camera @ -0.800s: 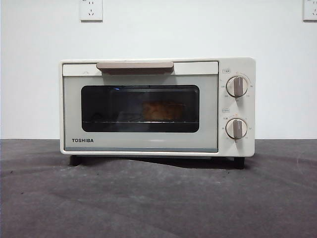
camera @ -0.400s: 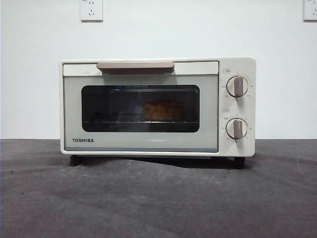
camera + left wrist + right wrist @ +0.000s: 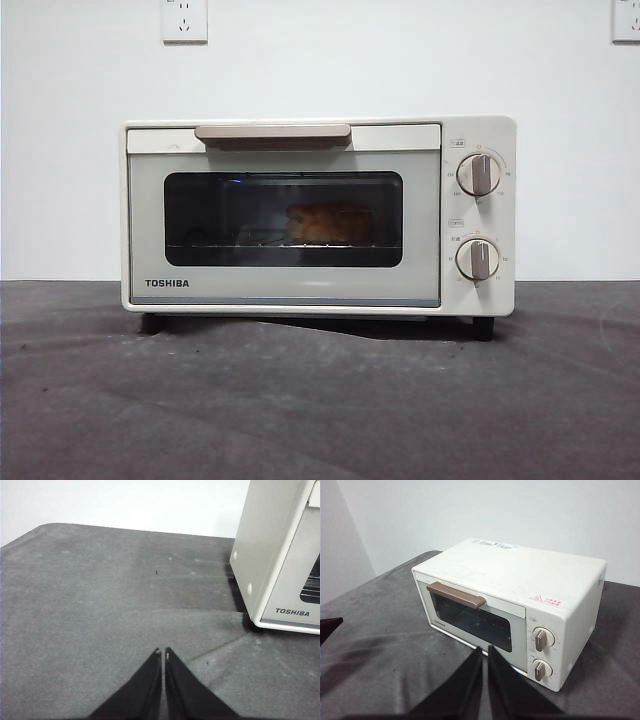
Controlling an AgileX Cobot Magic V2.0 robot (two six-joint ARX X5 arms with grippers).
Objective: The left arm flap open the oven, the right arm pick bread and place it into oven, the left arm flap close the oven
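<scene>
Jaws pressed together and empty on both grippers: left gripper (image 3: pixel 161 652) low over the dark grey felt table (image 3: pixel 100 605), off the oven's TOSHIBA-logo corner; right gripper (image 3: pixel 484 650) up high, out front, well apart. Cream-white boxy toaster oven (image 3: pixel 318 215) door shut, beige bar handle (image 3: pixel 273 133) flush along the top edge. Golden-orange lumpy bread (image 3: pixel 328 222) already inside on the rack, right of window centre, long axis parallel to the door. Looks done; left nearer if door needs reseating.

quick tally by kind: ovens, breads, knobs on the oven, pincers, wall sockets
oven: 1
bread: 1, inside the oven behind the glass
knobs: 2
pincers, left pincer and right pincer: 2
wall sockets: 2
total: 8
</scene>
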